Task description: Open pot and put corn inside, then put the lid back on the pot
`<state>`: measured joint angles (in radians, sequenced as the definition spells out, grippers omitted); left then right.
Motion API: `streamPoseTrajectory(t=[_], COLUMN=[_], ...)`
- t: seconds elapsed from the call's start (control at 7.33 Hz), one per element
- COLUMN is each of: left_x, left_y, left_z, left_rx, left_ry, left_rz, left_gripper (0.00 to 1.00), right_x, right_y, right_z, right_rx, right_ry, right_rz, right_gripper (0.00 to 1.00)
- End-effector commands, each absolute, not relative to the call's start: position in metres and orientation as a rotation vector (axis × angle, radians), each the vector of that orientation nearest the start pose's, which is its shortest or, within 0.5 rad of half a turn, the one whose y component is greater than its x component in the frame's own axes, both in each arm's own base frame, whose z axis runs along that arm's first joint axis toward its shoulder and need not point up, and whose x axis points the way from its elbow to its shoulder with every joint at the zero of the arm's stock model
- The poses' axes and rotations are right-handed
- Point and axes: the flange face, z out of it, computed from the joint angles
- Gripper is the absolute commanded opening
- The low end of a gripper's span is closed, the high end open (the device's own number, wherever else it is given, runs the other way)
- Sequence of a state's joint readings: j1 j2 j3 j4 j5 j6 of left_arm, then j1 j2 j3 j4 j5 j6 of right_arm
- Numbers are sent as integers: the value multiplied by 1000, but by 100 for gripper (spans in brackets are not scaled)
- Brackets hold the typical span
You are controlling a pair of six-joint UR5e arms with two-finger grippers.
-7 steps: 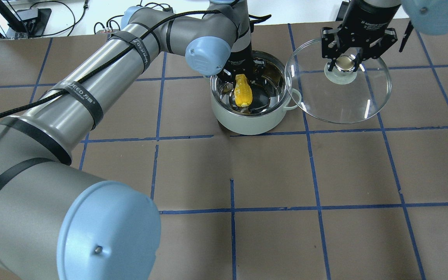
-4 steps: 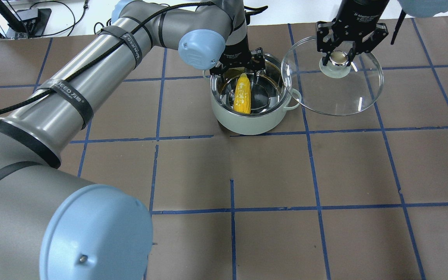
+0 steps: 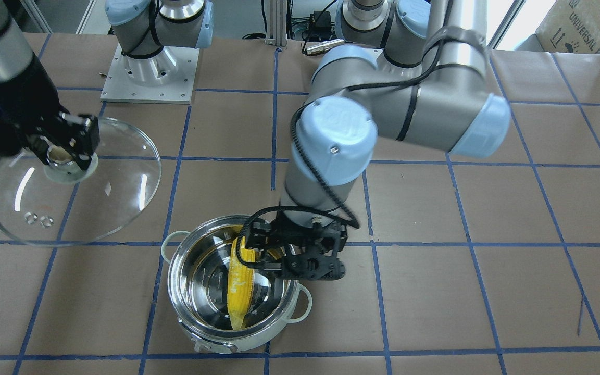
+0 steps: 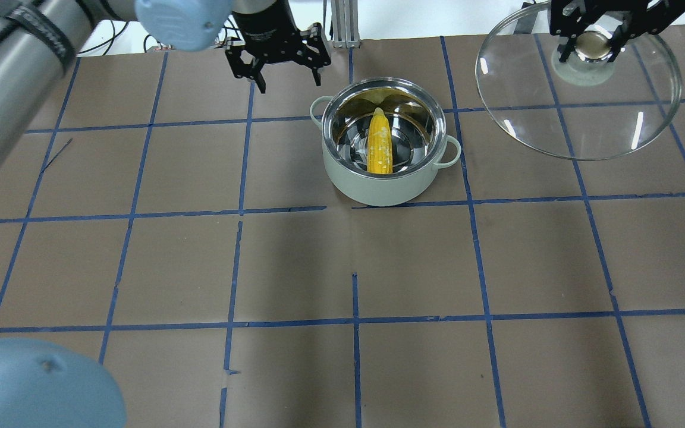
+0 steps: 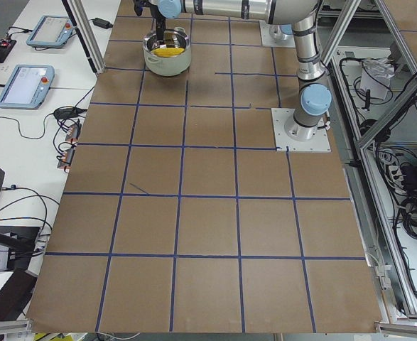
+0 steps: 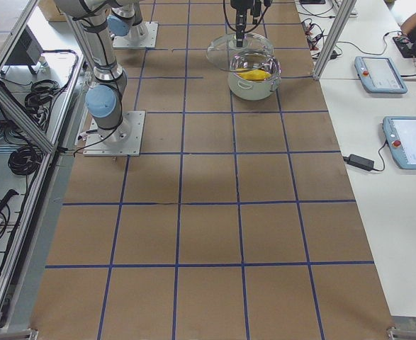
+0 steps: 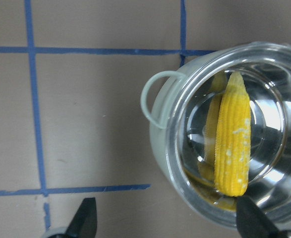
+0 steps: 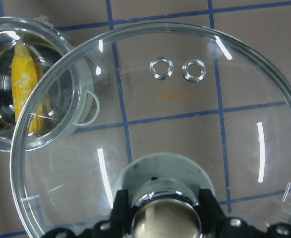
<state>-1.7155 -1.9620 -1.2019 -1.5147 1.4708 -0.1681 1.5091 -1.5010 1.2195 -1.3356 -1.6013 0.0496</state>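
Observation:
The steel pot (image 4: 378,187) stands lidless at the table's far middle. The yellow corn (image 4: 380,145) lies inside it, tip pointing away from the robot; it also shows in the left wrist view (image 7: 232,144). My left gripper (image 4: 288,80) is open and empty, raised behind and left of the pot in the overhead view. In the front-facing view it shows above the pot's rim (image 3: 216,338). My right gripper (image 4: 593,44) is shut on the knob of the glass lid (image 4: 580,119) and holds it in the air to the pot's right.
Brown paper with blue tape lines covers the table (image 4: 354,267). My left arm's large links (image 4: 21,35) fill the overhead view's left edge. Cables and devices lie beyond the table's far edge (image 4: 51,24).
My left gripper has let go of the corn and pulled up and back to the left. The corn now lies in the pot. My right gripper has lifted the lid higher.

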Motion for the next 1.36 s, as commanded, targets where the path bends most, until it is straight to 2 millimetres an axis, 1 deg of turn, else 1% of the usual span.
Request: streamPoseTrajectory(t=[0.0, 0.14, 0.27, 0.41, 0.55, 0.68, 0.82, 0.95, 1.09, 1.23], left_x=[-140, -119, -120, -120, -121, -128, -141, -144, -147, -139], left_y=[-568, -531, -496, -486, -491, -492, -498, -513, -523, -526], left_z=[495, 506, 536, 535, 523, 517, 513, 515, 509, 527], left_rx=[-73, -46, -43, -55, -63, -44, 2, 14, 21, 31], left_ry=[3228, 3163, 3136, 3128, 3138, 3144, 3140, 3128, 3130, 3129], left_rz=[19, 4, -55, -57, -29, -27, -55, -84, -39, -60], left_gripper=[100, 100, 100, 100, 100, 100, 100, 100, 100, 100], right_x=[108, 109, 111, 111, 114, 115, 118, 118, 115, 112], right_y=[-533, -538, -540, -550, -553, -549, -549, -548, -552, -558], right_z=[593, 596, 602, 587, 589, 591, 591, 591, 587, 576], right_rx=[133, 123, 118, 116, 105, 102, 105, 108, 106, 113], right_ry=[3095, 3084, 3086, 3086, 3095, 3100, 3100, 3118, 3150, 3149], right_rz=[-5, -22, -34, 15, 2, 4, 2, 2, 5, 34], right_gripper=[40, 41, 40, 40, 40, 40, 40, 40, 40, 40])
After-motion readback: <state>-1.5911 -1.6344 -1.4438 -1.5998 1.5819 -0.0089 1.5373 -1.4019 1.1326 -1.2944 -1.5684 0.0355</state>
